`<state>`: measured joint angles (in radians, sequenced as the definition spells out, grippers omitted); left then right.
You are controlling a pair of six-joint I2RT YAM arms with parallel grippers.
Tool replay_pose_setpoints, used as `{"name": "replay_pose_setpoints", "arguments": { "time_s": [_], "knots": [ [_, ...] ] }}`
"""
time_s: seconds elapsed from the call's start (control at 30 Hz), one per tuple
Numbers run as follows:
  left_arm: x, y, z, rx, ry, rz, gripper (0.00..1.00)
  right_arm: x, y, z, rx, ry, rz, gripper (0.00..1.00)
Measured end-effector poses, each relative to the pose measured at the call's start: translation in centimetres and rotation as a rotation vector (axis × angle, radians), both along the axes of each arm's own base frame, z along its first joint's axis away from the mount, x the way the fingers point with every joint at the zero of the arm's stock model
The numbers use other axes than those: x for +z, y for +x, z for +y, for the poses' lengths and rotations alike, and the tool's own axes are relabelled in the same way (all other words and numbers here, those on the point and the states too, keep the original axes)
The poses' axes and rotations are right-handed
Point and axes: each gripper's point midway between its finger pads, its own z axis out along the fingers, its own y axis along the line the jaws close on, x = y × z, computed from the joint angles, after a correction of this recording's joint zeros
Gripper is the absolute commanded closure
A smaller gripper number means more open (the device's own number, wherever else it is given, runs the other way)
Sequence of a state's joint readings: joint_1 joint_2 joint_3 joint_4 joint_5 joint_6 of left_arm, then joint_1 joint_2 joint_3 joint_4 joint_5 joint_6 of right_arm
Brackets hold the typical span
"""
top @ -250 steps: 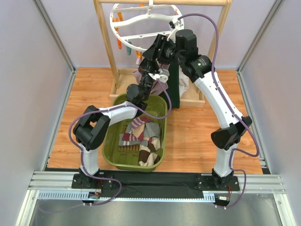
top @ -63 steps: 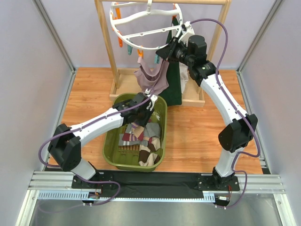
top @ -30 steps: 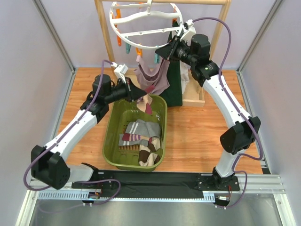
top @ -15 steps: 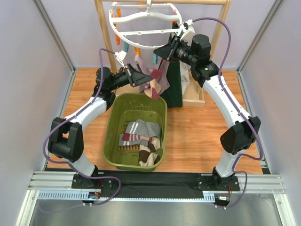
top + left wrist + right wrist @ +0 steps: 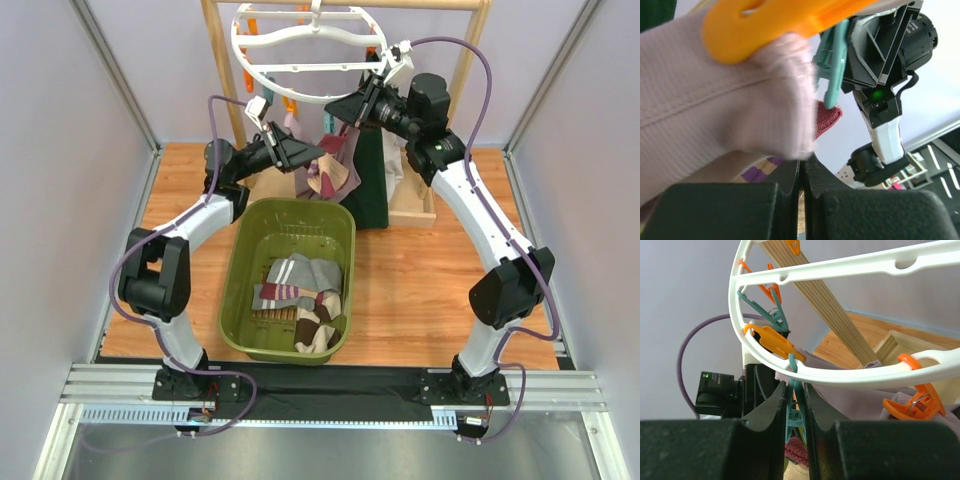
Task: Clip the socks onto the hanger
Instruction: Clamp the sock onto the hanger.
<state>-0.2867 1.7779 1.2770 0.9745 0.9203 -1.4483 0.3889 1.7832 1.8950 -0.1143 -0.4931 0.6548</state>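
Wooden rack (image 5: 225, 90): at the far side of the surface (image 5: 420, 290), hanger (image 5: 310, 68) under its rail.
Olive basket (image 5: 232, 290): in front of the rack, several socks (image 5: 295, 280) inside.
Lilac sock (image 5: 715, 100): pinched by an orange clip (image 5: 780, 25).
Left gripper (image 5: 801, 175): closed on a maroon-striped sock (image 5: 325, 180), raised just below the ring.
Right gripper (image 5: 792, 390): squeezing a teal clip (image 5: 791, 422) under the ring.

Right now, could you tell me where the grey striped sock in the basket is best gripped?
Probably the far edge of the grey striped sock, coming straight down. Its far part lies uncovered, the basket walls block sideways approaches, and that edge borders bare basket floor, leaving room for a finger.
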Motion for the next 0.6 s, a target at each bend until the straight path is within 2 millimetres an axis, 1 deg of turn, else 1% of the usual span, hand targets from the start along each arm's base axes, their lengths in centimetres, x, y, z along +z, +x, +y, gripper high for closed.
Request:
{"name": "replay_pose_setpoints", "arguments": {
  "time_s": [0.2, 0.27, 0.4, 0.6],
  "knots": [
    [-1.7, 0.6, -0.4, -0.045, -0.025, 0.081, 1.00, 0.2, -0.1, 0.1, 0.009, 0.007, -0.001, 1.00],
    [-1.9, 0.6, -0.5, -0.057, -0.029, 0.101, 1.00, 0.2, -0.2, 0.1, 0.011, 0.008, -0.001, 1.00],
    [-1.6, 0.5, -0.7, -0.071, -0.046, 0.112, 1.00, 0.2, -0.2, 0.2, 0.017, 0.011, -0.004, 1.00],
    [-0.1, 0.0, -0.6, -0.096, -0.080, 0.096, 1.00, -0.2, -0.1, 0.0, 0.026, 0.014, -0.003, 1.00]
  ]
}}
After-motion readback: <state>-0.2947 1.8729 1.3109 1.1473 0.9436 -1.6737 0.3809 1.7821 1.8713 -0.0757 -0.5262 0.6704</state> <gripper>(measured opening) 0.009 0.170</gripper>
